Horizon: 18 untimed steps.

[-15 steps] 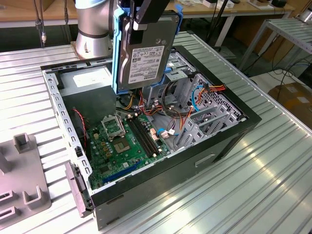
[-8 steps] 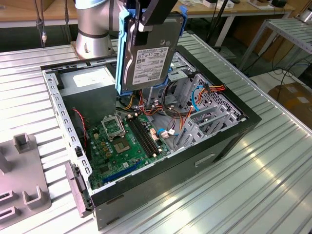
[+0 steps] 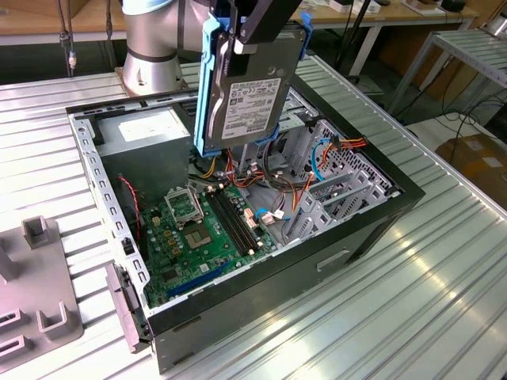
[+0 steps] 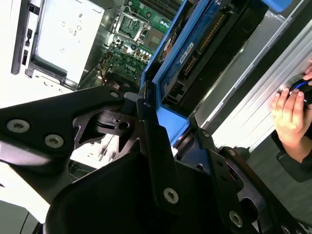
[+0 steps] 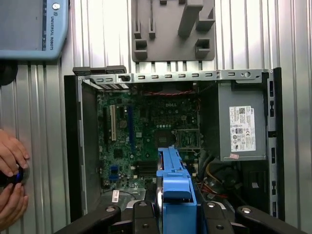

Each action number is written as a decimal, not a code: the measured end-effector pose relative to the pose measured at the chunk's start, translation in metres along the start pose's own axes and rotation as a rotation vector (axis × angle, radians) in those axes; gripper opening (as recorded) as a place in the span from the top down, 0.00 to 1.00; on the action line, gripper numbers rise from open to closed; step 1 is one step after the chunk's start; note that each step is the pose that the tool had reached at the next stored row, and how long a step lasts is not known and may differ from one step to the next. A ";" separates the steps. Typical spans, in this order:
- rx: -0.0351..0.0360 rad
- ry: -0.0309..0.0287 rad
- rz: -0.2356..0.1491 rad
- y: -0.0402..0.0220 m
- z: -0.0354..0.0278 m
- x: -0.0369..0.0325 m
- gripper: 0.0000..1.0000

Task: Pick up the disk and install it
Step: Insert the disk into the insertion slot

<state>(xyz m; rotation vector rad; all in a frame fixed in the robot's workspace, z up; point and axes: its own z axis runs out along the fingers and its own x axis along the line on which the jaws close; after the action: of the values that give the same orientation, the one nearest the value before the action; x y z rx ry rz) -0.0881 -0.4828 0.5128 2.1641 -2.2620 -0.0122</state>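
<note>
The disk point(image 3: 252, 99) is a silver-grey hard drive with a white label and a light-blue bracket point(image 3: 209, 87) along its edges. It hangs upright and slightly tilted above the back of the open computer case point(image 3: 89, 162), over the cables. My gripper point(image 3: 255, 33) is shut on its upper end. In both wrist views the black fingers point(image 5: 140, 217) clamp the blue bracket point(image 5: 175, 183) from two sides, with the green motherboard point(image 5: 141, 131) below. The disk's connector edge point(image 4: 202, 46) points up toward my gripper.
A grey power-supply box point(image 3: 146, 131) fills one case corner, and a metal drive cage point(image 3: 317, 150) with coloured cables sits beside the disk. A grey fixture point(image 3: 40, 293) lies on the ribbed table. A person's hands point(image 5: 10, 175) rest beside the case.
</note>
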 end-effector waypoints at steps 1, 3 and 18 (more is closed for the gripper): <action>0.0000 -0.0001 0.000 -0.0008 0.0001 0.0006 0.63; 0.0000 -0.0001 0.000 -0.0032 0.0002 0.0022 0.63; 0.0000 0.0001 0.000 -0.0175 0.0007 0.0103 0.63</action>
<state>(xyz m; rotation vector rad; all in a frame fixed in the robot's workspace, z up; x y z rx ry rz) -0.0711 -0.4938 0.5119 2.1641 -2.2620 -0.0121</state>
